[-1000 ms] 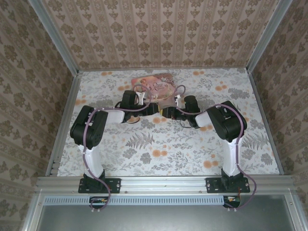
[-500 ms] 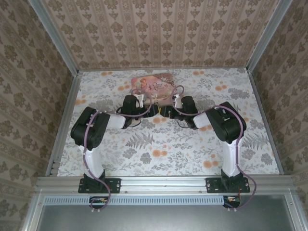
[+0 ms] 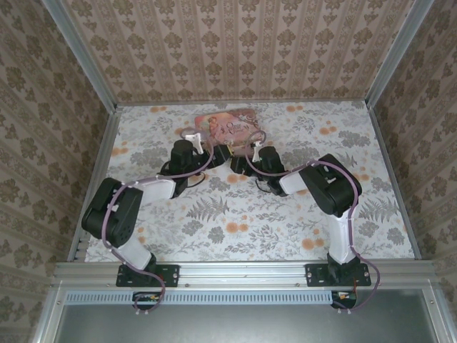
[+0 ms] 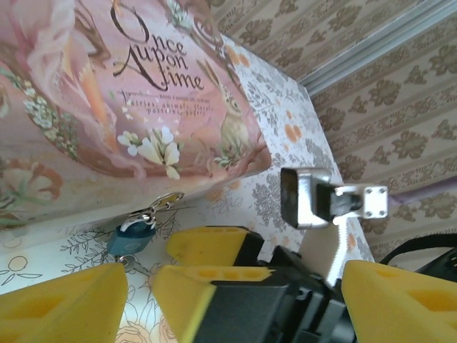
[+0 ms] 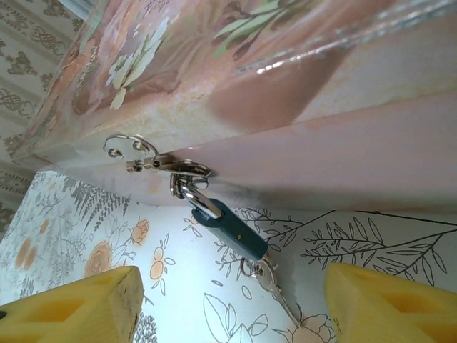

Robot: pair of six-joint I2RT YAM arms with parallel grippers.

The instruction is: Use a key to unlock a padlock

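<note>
Both pincers stand wide and hold nothing. The left gripper (image 4: 232, 286) and the right gripper (image 5: 233, 286) meet at the near side of the pink tin (image 5: 321, 143). The padlock (image 5: 232, 230) hangs on the tin's clasp (image 5: 187, 171), between the right fingers, untouched. The key (image 5: 271, 286) touches its lower end.

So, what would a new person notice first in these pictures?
First, the pink rectangular tin with a rabbit picture, at the far middle of the flowered table. Then the tiny teal padlock hooked on the tin's silver clasp, with a small silvery key at its lower end. The yellow fingers of the right gripper stand wide apart, one on each side of it.
</note>
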